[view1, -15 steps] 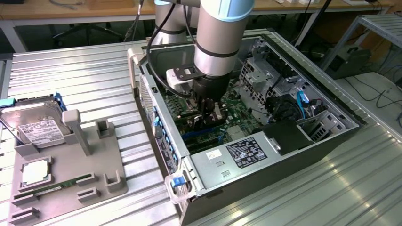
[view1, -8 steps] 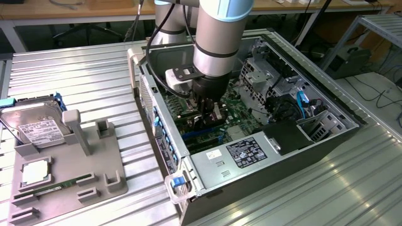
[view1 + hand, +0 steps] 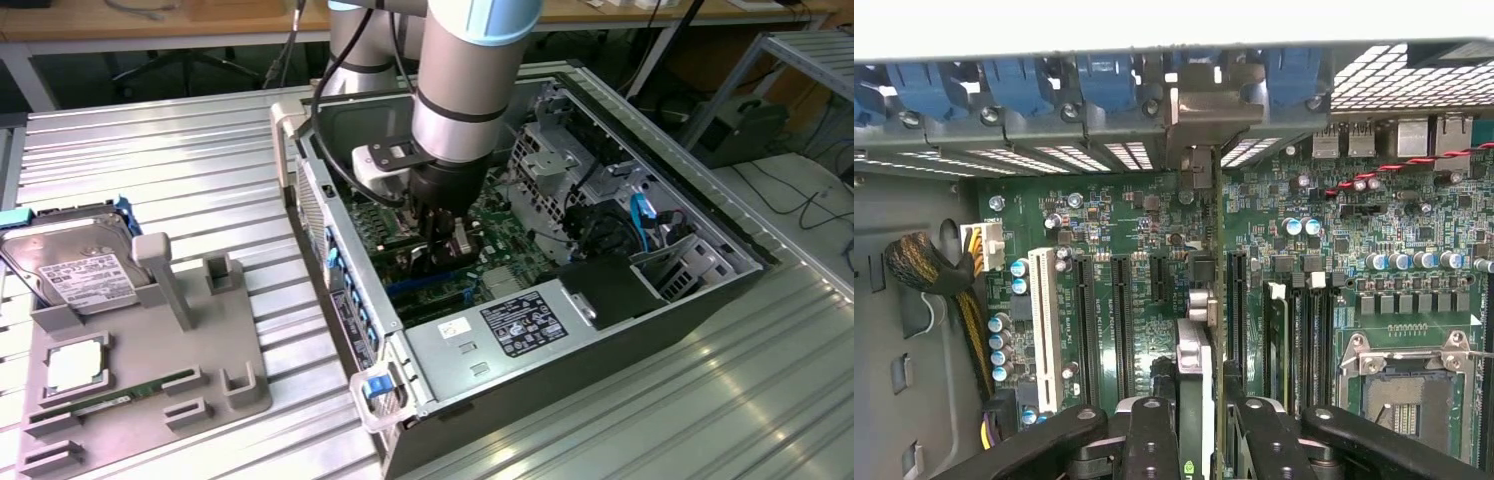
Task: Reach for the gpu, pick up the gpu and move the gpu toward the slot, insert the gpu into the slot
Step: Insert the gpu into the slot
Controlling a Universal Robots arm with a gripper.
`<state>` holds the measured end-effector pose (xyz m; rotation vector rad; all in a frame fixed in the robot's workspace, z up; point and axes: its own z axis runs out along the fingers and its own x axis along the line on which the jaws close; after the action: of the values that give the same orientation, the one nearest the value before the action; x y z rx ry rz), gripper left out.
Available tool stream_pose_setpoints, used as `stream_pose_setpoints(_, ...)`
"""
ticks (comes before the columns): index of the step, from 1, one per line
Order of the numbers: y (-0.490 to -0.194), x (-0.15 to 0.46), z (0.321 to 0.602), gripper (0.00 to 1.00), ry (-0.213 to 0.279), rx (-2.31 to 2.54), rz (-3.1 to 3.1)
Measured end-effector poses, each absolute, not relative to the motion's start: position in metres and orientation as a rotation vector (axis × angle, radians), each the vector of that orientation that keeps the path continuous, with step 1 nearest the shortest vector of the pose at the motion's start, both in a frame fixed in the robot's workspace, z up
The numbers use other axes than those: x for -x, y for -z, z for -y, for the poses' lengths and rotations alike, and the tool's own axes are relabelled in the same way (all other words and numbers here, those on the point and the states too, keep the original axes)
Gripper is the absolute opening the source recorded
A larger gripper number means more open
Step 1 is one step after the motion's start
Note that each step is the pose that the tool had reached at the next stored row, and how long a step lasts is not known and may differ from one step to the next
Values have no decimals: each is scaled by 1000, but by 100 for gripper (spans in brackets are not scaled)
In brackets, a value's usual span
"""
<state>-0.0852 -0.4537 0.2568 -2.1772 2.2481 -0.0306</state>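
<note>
gpu [image 3: 1194, 375] stands on edge between the gripper [image 3: 1194, 425] fingers, which are closed narrowly on the card, one black finger [image 3: 1152, 440] against each flat face. its silver end bracket [image 3: 1199, 125] reaches the rear wall of the computer case [image 3: 441, 345], set among the blue slot clips along that edge. the card hangs low over the green motherboard [image 3: 1324, 250], in line with the parallel expansion connectors; whether it is seated in the slot [image 3: 424, 300] i cannot tell, as the card hides what lies under it. black connectors [image 3: 1122, 310] run just beside it on one side and another [image 3: 1236, 300] just beside on the other, so room to either flank is tight. memory slots and the cpu socket [image 3: 1409, 385] lie further along the board. in the exterior view the arm [image 3: 467, 90] drops straight into the open case, with the drive cage [image 3: 567, 160] near it toward the exterior view's right and the power supply [image 3: 514, 325] near the case's front edge. outside the case, well apart on the metal table [image 3: 160, 170], a grey fixture [image 3: 147, 370] holds a hard drive [image 3: 74, 265] and a memory stick [image 3: 114, 398].
</note>
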Motion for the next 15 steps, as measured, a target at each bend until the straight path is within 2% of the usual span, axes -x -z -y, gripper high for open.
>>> stream_pose_setpoints(15, -251, 85, 454, 27, 31, 2177, -2248)
